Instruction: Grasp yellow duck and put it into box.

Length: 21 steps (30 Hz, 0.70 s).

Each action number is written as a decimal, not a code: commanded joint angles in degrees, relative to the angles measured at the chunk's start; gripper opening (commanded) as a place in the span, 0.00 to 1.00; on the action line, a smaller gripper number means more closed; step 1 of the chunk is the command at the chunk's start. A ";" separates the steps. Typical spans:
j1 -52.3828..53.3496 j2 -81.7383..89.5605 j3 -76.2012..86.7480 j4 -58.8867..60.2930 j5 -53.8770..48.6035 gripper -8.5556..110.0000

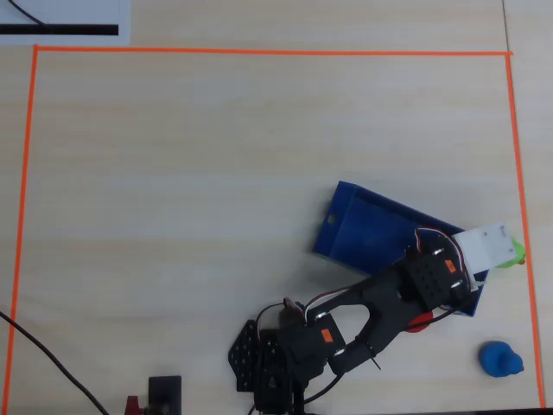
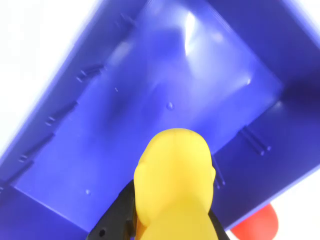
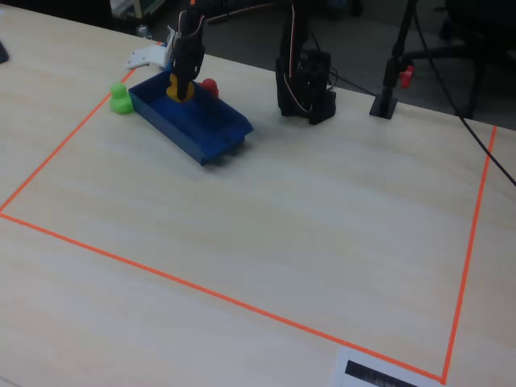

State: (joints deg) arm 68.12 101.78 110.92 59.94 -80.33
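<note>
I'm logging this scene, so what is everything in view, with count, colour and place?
Rubber duck, yellow: 1, held over the tray.
Open plastic tray, blue: 1, right side of the overhead view.
Toy duck, green: 1, beside the tray's far end.
Toy duck, blue: 1, on the table, apart.
Red round toy: 1, behind the tray.
Orange tape border: 1, around the workspace.
Gripper: 1, black, shut on the yellow duck.

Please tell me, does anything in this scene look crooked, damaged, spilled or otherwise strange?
Nothing looks damaged or spilled. Only the blue box lies askew to the orange tape border in the overhead view. The gripper holds the yellow duck over the box; green duck, red duck and blue toy sit outside it.
</note>
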 commanded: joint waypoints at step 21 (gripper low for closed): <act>-1.58 6.33 -2.20 -1.41 1.05 0.07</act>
State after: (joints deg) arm 67.59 104.77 111.53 58.18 -82.09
